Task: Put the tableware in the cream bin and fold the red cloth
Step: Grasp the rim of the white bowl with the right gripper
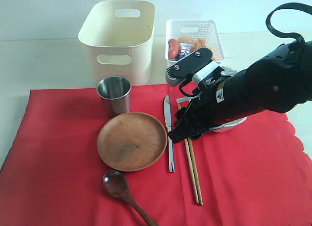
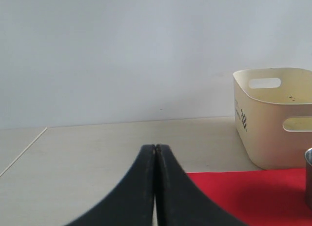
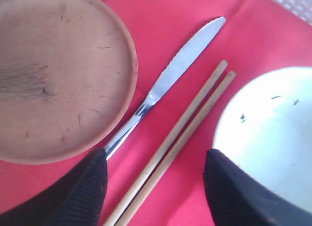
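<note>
A red cloth lies spread flat across a pale worktop, its scalloped edge at the right. All the tableware sits on it. A steel cup stands upright near the far edge. Just in front of it is a round wooden plate, and a dark wooden spoon lies nearer the onlooker. To the right of the plate lies a metal table knife, blade pointing away. A pair of wooden chopsticks lies side by side just to the right of it. A white bowl sits further right, mostly hidden under the black arm.

Behind the cloth, on the bare worktop, stands the cream bin, just behind the cup. A smaller white lattice basket holding red and orange food items stands beside it to the right.

The right gripper hangs low over the cloth between plate and bowl. Its jaws are partly open and hold nothing. From its wrist camera, the chopsticks run between the two fingers. One finger is by the knife handle at the plate's rim, the other by the bowl's edge. The fingers do not touch the cloth.

The left gripper is seen only from its own wrist camera. Its jaws are pressed together and empty, above bare worktop off the cloth's corner, facing the back wall.
</note>
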{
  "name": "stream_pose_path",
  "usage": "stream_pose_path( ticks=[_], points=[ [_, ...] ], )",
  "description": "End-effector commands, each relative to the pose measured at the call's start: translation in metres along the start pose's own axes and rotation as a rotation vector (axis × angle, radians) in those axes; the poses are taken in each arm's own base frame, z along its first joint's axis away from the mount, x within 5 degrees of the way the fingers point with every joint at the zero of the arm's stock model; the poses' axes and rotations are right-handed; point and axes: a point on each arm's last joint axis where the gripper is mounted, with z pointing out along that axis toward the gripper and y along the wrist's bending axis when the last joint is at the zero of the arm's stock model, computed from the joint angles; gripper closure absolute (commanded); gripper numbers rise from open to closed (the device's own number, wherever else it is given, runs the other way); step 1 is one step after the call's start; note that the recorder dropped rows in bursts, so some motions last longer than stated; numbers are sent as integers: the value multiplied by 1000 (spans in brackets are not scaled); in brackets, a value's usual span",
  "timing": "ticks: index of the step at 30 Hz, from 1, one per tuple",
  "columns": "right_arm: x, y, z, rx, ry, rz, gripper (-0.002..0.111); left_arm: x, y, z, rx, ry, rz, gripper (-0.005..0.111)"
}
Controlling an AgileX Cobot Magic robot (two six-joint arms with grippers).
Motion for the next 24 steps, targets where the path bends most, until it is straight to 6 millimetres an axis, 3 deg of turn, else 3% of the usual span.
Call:
stream_pose_path(
  ticks=[1,9,15,20,22,24],
  points=[
    [-1,-3,1,11,-23,-18,51,0,0,-1,-2,-5,-2,107],
    [-5,-14,5,37,-81,-16,51,0,0,-1,-2,-5,-2,107],
    [4,-39,27,74,-43,66,51,0,0,-1,-2,-5,-2,107],
    [12,-44,49,77,-26,77,51,0,0,-1,-2,-5,-2,107],
    [15,-44,56,75,-17,76,54,0,0,-1,-2,-5,-2,107],
    [17,-44,59,73,-2,76,65,0,0,-1,-2,-5,-2,107]
  ],
)
